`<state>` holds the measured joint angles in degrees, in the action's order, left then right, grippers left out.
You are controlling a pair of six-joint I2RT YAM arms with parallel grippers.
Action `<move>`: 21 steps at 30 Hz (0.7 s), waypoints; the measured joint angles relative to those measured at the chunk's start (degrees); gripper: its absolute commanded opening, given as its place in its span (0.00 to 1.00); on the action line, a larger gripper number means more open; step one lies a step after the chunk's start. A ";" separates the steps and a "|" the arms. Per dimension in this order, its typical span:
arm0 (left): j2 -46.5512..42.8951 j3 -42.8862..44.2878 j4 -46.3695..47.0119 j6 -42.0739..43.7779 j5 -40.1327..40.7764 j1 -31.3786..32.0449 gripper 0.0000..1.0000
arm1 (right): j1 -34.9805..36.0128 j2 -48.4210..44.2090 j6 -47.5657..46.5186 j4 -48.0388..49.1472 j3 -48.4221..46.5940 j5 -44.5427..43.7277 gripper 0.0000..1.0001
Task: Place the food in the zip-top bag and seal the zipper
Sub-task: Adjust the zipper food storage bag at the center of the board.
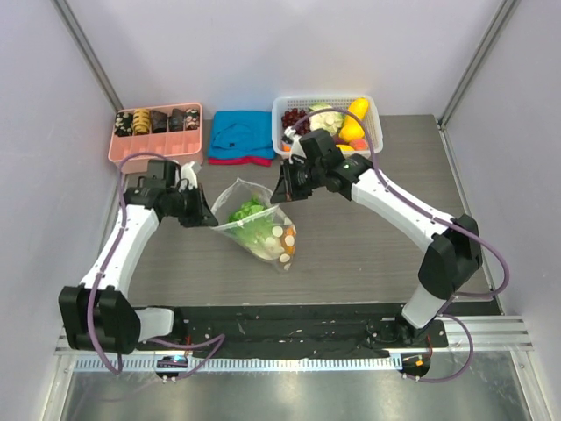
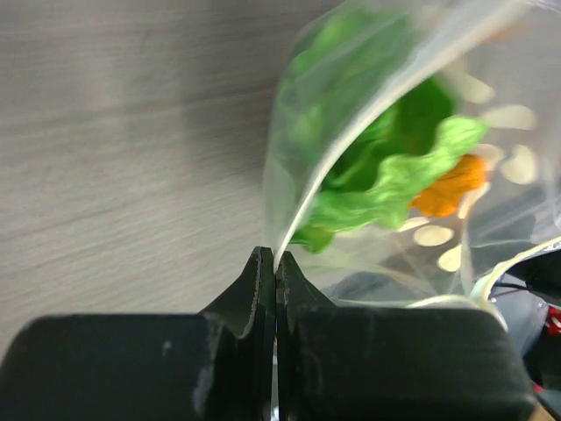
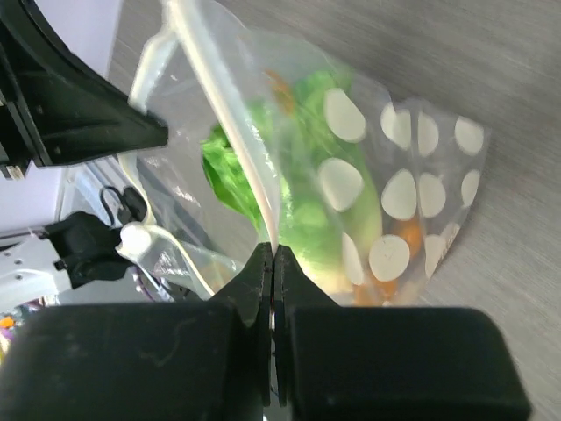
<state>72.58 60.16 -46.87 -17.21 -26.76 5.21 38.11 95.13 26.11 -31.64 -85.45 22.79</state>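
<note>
The bag (image 1: 256, 226) sits in the middle of the table (image 1: 368, 254), between the two arms, its mouth raised and its lower end resting on the wood. Inside it are green lettuce (image 2: 386, 167) and an orange piece (image 2: 451, 189), seen through the clear dotted plastic. The left gripper (image 2: 274, 260) has its fingers pressed fully together on the edge of the bag at the left corner of the mouth. The right gripper (image 3: 273, 256) is likewise closed tight, pinching the whitish zipper strip (image 3: 237, 140) at the opposite corner. At the far edge of the table stand a white basket (image 1: 377, 132) with yellow and orange fruit in it, a folded blue cloth (image 1: 241, 136) and a pink tray (image 1: 158, 158) of dark snacks.
</note>
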 measured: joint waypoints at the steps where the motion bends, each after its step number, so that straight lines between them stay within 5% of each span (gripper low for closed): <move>1: -0.96 0.76 -0.66 0.22 -0.22 0.00 0.00 | 0.00 0.09 -0.33 -0.66 -1.38 -0.02 0.01; 7: -11.37 4.72 0.72 1.22 -0.31 0.04 0.00 | 0.11 -3.08 -3.34 -0.37 -7.56 -0.04 0.01; 12: -9.77 9.70 0.50 2.56 -1.01 0.04 0.00 | 0.07 -3.74 -5.77 -1.31 -7.56 -0.68 0.04; 17: -6.67 9.90 -0.98 2.75 -1.88 0.04 0.00 | -1.55 -1.73 -7.19 -2.38 -7.54 -1.20 0.47; 21: -4.98 9.90 -1.01 2.40 -2.99 0.04 0.00 | -6.25 1.01 -7.65 -2.47 -7.85 -0.52 0.69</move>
<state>67.59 70.06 -47.88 -14.81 -29.76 5.26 31.86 96.14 18.46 -34.11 -93.30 22.26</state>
